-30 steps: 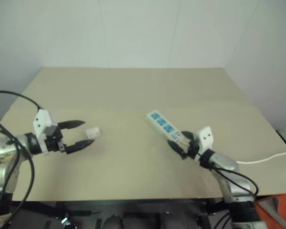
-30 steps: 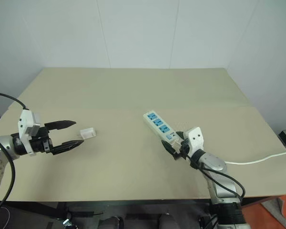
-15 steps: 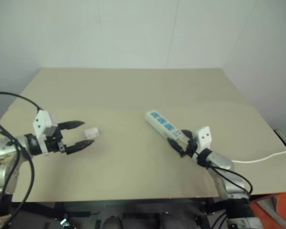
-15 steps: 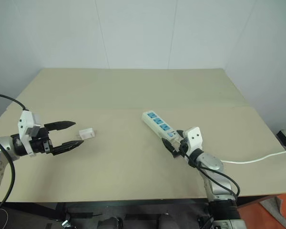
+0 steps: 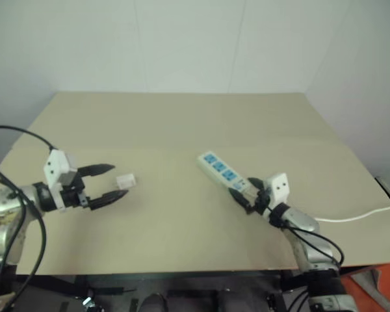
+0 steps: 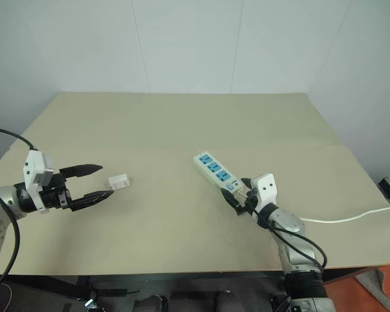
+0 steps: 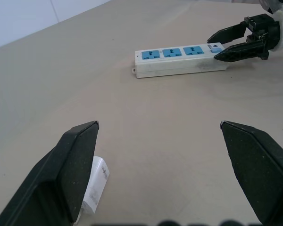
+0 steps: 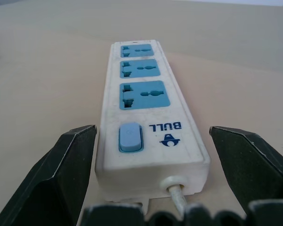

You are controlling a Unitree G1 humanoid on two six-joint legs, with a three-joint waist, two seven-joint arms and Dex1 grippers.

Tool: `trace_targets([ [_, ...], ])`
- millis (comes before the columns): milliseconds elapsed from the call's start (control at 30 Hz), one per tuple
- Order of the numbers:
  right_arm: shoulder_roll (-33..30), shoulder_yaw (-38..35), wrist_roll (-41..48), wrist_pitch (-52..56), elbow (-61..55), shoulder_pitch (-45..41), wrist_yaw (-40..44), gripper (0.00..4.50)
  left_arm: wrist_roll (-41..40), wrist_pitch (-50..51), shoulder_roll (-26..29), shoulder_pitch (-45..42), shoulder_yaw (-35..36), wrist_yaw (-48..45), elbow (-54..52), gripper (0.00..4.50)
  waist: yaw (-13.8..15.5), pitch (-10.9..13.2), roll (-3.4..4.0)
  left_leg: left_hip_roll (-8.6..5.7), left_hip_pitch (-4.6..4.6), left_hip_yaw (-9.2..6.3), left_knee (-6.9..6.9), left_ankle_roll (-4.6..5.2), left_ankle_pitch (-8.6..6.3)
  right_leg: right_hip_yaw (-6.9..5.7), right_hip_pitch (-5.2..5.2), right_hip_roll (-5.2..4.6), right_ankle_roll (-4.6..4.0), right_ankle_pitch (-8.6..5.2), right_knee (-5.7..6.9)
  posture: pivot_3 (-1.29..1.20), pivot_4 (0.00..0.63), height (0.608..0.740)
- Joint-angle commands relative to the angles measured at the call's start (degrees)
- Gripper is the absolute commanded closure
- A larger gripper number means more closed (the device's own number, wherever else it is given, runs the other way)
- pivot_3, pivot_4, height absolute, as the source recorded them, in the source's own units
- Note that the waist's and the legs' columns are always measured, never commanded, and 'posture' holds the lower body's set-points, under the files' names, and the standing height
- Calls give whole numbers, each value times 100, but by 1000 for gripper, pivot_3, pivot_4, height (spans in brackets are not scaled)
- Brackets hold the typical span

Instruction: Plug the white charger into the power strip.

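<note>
Nothing is plugged in yet, and neither task thing is being held. The charger (image 6: 119, 180) is lying loose on the desk (image 6: 182, 130) on the robot's left side, well apart from the strip (image 6: 218, 173), which is lying flat on the right side with all three blue sockets (image 8: 144, 94) facing up and standing empty. Its thin cable (image 6: 351, 218) is trailing off toward the desk's right edge.

The left end effector (image 6: 97, 182) is hanging level with its fingers spread wide; in the head views the charger is sitting just beyond the fingertips, and in the left wrist view it is lying just beside the inner face of one finger (image 7: 78, 165), partly hidden by it. I cannot tell whether that finger is touching the charger, but the jaws are not clamping it.

The right end effector (image 6: 237, 195) is also standing wide, straddling the switch end of the strip, where the cable is coming out. In the right wrist view one finger (image 8: 66, 174) is standing on each side of the strip's body with a gap showing on both sides, so it is bracketing the strip, not gripping it.

So both arms look to be in position for a first grasp. By my reading, everything that counts is left: closing on the charger, steadying the strip, carrying the charger across, lining up its prongs with a socket and pressing it home
</note>
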Motion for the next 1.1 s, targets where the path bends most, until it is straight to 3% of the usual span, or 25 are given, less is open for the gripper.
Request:
trace_targets([
  [33, 4, -22, 67, -89, 41, 23, 82, 14, -84, -68, 16, -28, 172, 23, -179, 0, 0, 0, 0, 0, 0, 0, 0, 0, 0, 0, 0, 0, 0, 0, 0, 0, 150, 740],
  [667, 133, -20, 44, -299, 827, -286, 218, 14, -74, -64, -45, -11, 151, 50, -206, 0, -22, -2, -4, 1, 10, 0, 0, 0, 0, 0, 8, 2, 0, 1, 1, 0, 150, 740],
  [833, 163, 16, 48, -347, 900, -322, 262, 1083, -57, -66, -55, -1, 147, 80, -211, 0, -24, -6, -9, 2, 14, 0, 0, 0, 0, 0, 10, 3, -1, 1, 1, 0, 150, 740],
  [967, 131, 77, 7, -479, 889, -340, 368, 1081, -65, -65, -61, -1, 155, 107, -222, 0, -26, -9, -14, 3, 14, 0, 0, 0, 0, 0, 10, 4, -1, 2, 1, 0, 150, 740],
  [1100, -26, 162, 249, -506, 486, -238, 1000, 1081, -43, -82, -6, -32, 157, 100, -208, 0, -25, -9, -14, 4, 12, 0, -1, 0, 0, 0, 7, 5, -1, 2, 1, 0, 150, 740],
])
